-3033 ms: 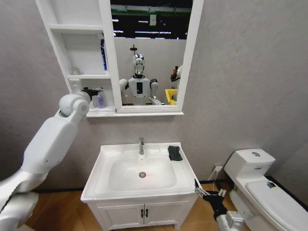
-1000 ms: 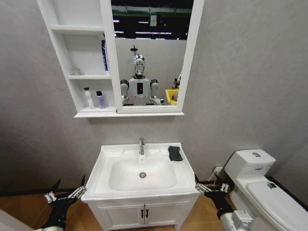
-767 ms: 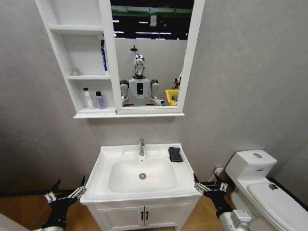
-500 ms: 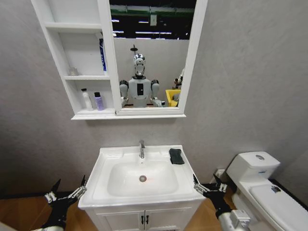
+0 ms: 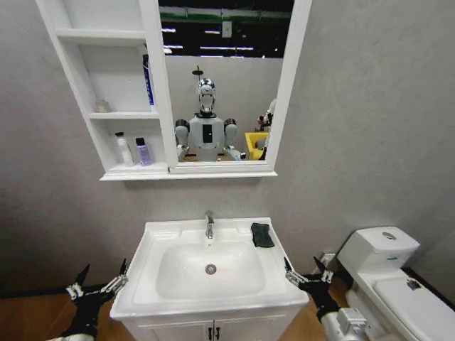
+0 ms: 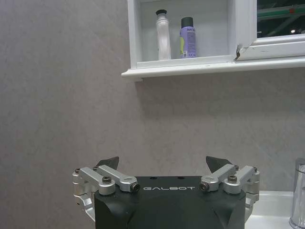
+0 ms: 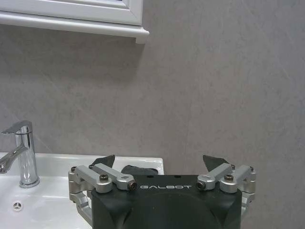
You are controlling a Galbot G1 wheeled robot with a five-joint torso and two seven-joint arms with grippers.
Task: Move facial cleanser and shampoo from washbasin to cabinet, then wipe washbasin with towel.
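Down low, both arms hang at the front corners of the washbasin (image 5: 153, 245): the left gripper (image 5: 98, 283) just off its near-left corner, the right gripper (image 5: 308, 273) off its near-right corner, each with fingers spread wide and holding nothing. Bare wall runs between basin and cabinet (image 5: 84, 99). On the far-right rim lies the dark towel (image 5: 262, 235), long axis running near to far. Up in the cabinet's lowest niche, a white bottle (image 5: 124, 150) and a purple bottle (image 5: 142, 152) stand upright, side by side.
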